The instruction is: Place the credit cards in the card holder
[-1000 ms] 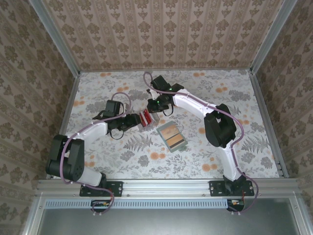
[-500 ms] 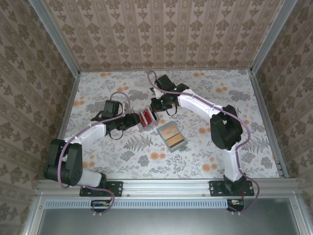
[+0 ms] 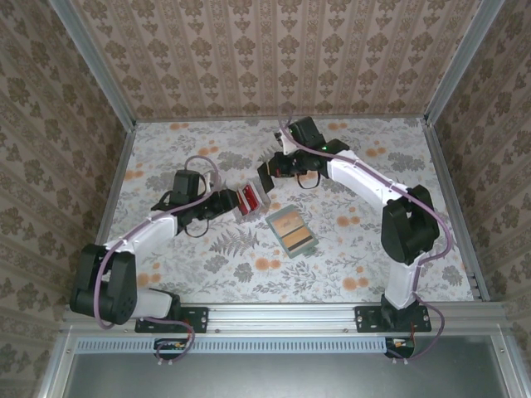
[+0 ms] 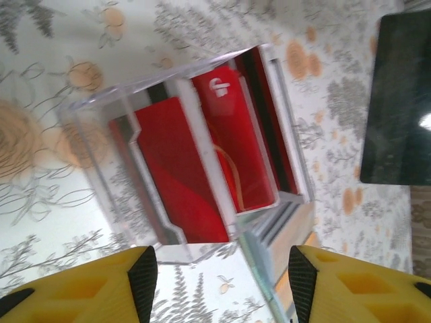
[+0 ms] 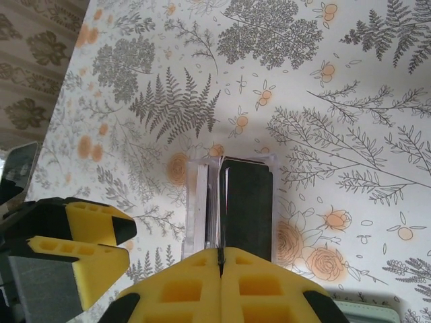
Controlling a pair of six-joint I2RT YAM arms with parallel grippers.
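Clear plastic box [image 4: 91, 148], floral table [image 3: 348, 249], patterned walls [image 3: 274, 50]

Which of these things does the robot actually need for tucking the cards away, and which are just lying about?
For the job: red cards, the clear box they stand in, grey-green card holder.
Just there: flowered table cover, patterned walls, metal frame.
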